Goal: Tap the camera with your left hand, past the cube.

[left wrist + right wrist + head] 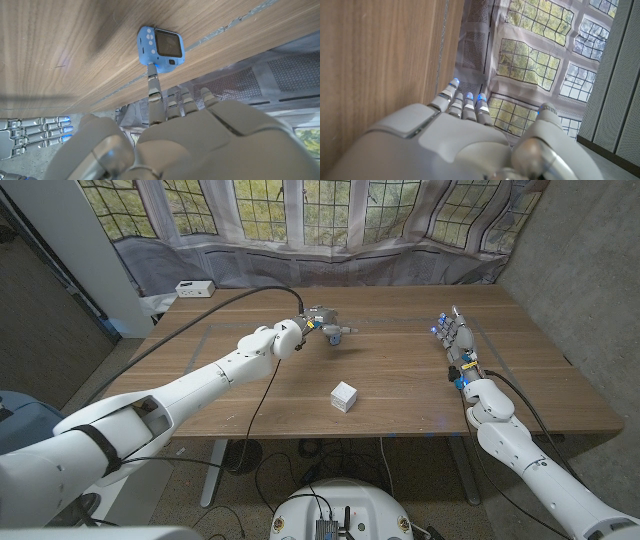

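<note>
A small blue camera (161, 45) with a dark screen lies on the wooden table (400, 380), toward the far middle; in the head view the camera (338, 333) peeks out beside my left hand (318, 318). One finger (152, 80) reaches out and its tip touches the camera's edge, while the other fingers are curled in. A white cube (344, 396) sits nearer the front, well in front of the left hand. My right hand (455, 338) stands on its edge at the table's right with fingers straight, holding nothing; the right hand (30, 132) also appears in the left wrist view.
A white box (193, 288) sits at the table's far left corner. A black cable (215, 308) runs along the left arm over the table. A curtained window (330, 220) stands behind the far edge.
</note>
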Available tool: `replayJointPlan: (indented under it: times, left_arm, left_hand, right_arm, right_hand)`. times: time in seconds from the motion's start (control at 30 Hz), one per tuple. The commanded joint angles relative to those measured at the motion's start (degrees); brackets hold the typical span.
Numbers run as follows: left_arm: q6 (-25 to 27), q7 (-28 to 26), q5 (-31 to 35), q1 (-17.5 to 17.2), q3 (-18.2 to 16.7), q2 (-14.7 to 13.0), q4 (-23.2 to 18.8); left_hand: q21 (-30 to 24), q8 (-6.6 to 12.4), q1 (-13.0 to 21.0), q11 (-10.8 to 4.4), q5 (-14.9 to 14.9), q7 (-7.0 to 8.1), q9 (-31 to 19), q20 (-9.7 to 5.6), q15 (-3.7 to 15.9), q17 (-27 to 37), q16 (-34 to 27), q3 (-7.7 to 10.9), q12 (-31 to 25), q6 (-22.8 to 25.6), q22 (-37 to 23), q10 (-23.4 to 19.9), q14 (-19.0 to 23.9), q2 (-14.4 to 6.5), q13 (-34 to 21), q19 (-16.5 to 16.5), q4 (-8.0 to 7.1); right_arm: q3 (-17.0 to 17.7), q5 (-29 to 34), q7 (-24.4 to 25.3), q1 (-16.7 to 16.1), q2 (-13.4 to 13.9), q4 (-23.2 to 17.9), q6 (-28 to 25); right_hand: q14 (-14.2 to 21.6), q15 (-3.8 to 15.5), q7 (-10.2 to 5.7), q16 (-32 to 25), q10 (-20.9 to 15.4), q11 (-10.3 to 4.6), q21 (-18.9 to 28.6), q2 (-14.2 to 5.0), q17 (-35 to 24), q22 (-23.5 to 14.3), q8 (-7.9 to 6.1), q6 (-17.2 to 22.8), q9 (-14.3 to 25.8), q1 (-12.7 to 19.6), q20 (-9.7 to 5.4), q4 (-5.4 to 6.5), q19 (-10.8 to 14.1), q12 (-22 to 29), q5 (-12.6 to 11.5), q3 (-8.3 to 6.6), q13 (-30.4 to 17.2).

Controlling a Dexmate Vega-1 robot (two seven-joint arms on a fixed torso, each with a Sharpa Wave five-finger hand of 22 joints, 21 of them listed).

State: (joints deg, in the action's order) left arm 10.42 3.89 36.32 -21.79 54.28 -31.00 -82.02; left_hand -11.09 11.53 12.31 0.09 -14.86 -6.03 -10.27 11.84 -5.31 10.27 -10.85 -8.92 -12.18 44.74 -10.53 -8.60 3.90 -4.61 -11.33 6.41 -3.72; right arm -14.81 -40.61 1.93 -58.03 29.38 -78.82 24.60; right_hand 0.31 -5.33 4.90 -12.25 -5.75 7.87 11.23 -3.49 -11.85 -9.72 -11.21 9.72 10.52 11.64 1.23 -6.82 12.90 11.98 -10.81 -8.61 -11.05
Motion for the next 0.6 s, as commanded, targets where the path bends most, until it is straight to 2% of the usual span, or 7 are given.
replayJointPlan:
  times: [0.03, 0.6]
  left_arm:
    - [0.1, -0.1, -0.2, -0.1, 0.0, 0.0, 0.3]
    - [-0.1, -1.0, -0.5, -0.1, -0.5, -0.2, -0.4]
  left_hand:
    - [-0.4, 0.22, 0.2, -0.13, -0.4, 0.23, -0.2, 0.28, -0.14, 0.2, -0.3, -0.36, -0.2, 0.4, -0.1, -0.3, 0.5, -0.9, -0.1, 0.2, -0.14]
    - [-0.4, 0.00, 0.5, -0.10, -0.5, 0.25, -0.2, 0.29, -0.20, 0.2, -0.3, -0.35, -0.2, 0.2, -0.1, -0.3, 0.6, -1.1, -0.1, 0.2, -0.16]
  right_arm:
    - [0.0, 0.1, 0.3, -0.1, 0.0, -0.1, -0.1]
    - [-0.1, 0.0, 0.0, 0.1, -0.2, 0.3, 0.0]
  right_hand:
    - [-0.2, -0.56, -0.14, 0.3, -0.2, 0.07, -0.1, -0.32, -0.3, -0.3, -0.02, 0.3, 0.2, 0.1, 0.52, -0.03, 0.1, 0.0, 0.1, -0.52, -0.2]
    - [-0.2, -0.57, -0.21, 0.3, -0.2, 0.04, -0.1, -0.29, -0.4, -0.3, 0.00, 0.3, 0.2, 0.0, 0.54, -0.04, 0.1, -0.1, 0.1, -0.53, -0.2]
